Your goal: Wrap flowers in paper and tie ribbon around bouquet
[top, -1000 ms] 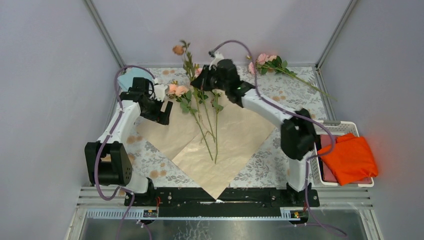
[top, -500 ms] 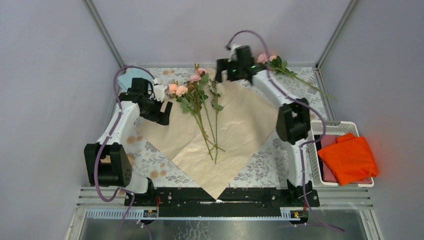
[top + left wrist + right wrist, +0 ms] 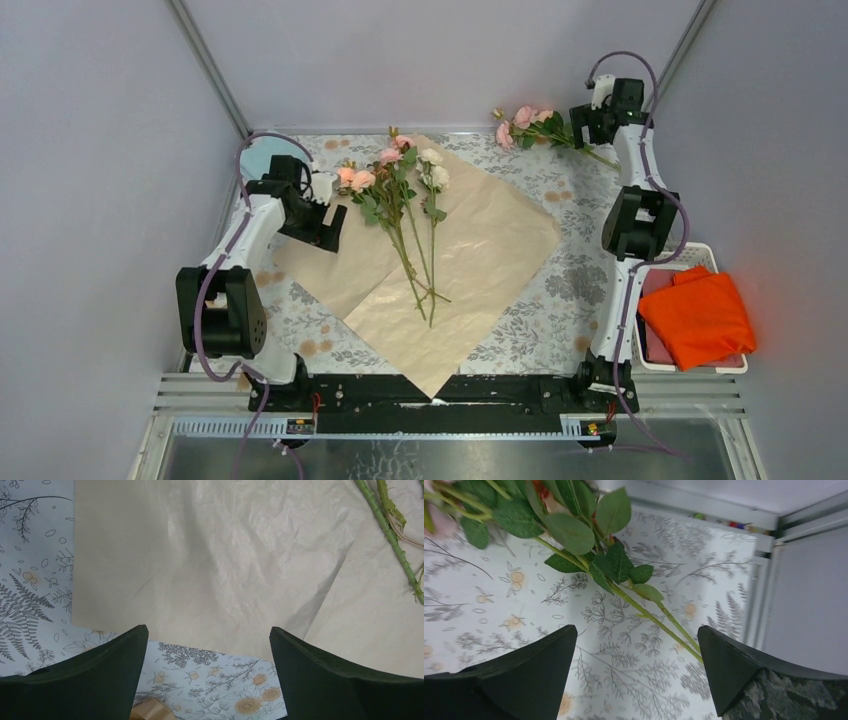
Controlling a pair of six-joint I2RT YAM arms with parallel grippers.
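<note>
Grey fern-print tablecloth point(image 3: 565, 275) covers the table. Lying diamond-wise on it: large peach crinkly paper sheet point(image 3: 490, 245). Pink, peach and cream artificial roses point(image 3: 405, 210) on long green stems rest across the paper's far-left half, heads near its far corner. Over the paper's left edge, left gripper point(image 3: 325, 222) hangs with fingers wide apart, holding nothing. Well beyond the paper's far-right side, right gripper point(image 3: 588, 122) hangs with jaws spread and empty, above the stem of a separate pink rose spray point(image 3: 530, 122).

White-shelled left arm point(image 3: 243, 228) and right arm point(image 3: 612, 305), blocky black joints, looping mauve cables, matte black tool fingers point(image 3: 85, 680)
</note>
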